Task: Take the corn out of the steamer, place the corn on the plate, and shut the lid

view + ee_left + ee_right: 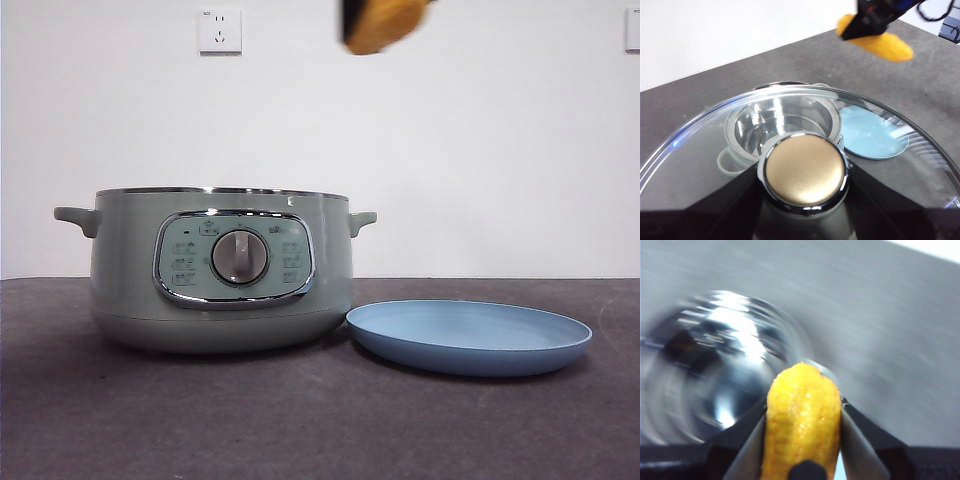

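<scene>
— Where is the corn (802, 422)?
— Clamped in the right claw (802, 440), high above the open steamer (220, 270).
— And the lid (805, 170)?
— The left claw (805, 200) grips its knob, aloft. The plate (470, 340) sits beside the steamer.

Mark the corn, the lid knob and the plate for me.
corn (801, 420): right wrist view, middle of the cob between the jaws.
lid knob (806, 171): left wrist view, centre of its top face.
plate (470, 345): front view, its near rim.
</scene>
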You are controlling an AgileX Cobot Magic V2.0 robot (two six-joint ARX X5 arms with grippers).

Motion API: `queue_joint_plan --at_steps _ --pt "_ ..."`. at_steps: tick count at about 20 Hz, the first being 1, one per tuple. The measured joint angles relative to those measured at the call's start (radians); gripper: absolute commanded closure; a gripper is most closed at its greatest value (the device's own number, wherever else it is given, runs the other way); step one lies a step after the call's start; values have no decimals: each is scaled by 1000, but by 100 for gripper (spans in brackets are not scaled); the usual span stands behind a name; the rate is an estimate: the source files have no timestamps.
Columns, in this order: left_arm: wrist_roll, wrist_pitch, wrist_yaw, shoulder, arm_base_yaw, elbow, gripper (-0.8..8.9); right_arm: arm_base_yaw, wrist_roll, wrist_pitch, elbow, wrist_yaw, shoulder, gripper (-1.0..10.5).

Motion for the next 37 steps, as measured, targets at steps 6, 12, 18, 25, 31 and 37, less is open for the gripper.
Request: queue_joint_plan --at_steps 6,12,18,25,31,37 --pt "-2 0 0 0 0 0 820 -172 -19 140 -323 -110 -61 958" --pt "-13 13 0 4 0 0 820 -200 11 509 -713 -189 -71 958" --pt "-34 39 0 59 0 0 820 -200 24 782 -903 -190 -60 958" --pt "-54 100 1 119 0 0 820 -206 28 859 -914 -187 65 958" --pt "-55 162 1 183 0 0 820 -227 29 845 -915 -187 71 936" --pt "-55 253 0 274 -23 0 820 -248 31 805 -911 -191 69 465"
